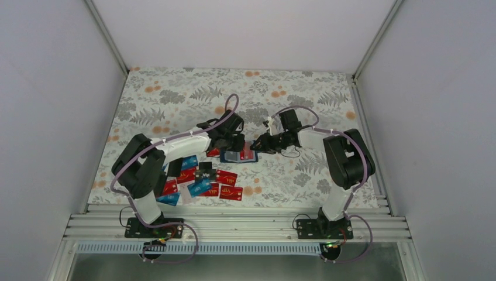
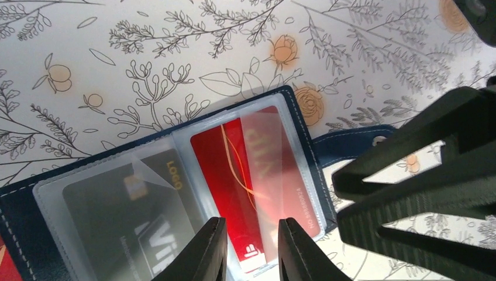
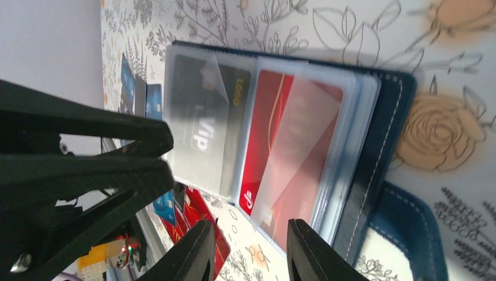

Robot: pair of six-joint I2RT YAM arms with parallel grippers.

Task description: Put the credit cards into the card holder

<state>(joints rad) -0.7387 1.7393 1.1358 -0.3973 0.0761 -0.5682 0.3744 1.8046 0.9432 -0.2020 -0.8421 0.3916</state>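
**Open card holder, red card at the left gripper**

- tablecloth: pale fabric printed with ferns and orange roses, flat and matt
- credit cards: a loose scatter of thin stiff rectangles in red, light blue and black, overlapping beside the left arm with one of the red ones close to the left gripper
- card holder: we find it lying open mid-table, between the two grippers. The cover is navy, stitched and soft-looking, with its snap tab lying flat on the right gripper's side
- sleeves: clear glossy plastic pockets, limp, with one flap curling up
- black card: inside one pocket
- red card: glossy with gold lines, in the neighbouring pocket. Its long axis runs straight away from the left fingertips, and its logo end sits between them. We judge that a push along that axis would seat it, though we cannot tell whether it is already fully in
- left gripper: the nearer of the two, jaws a little apart over that end, nothing visibly clamped
- right gripper: just beside, at the pocket's edge, jaws a little apart; we cannot tell whether they touch the plastic
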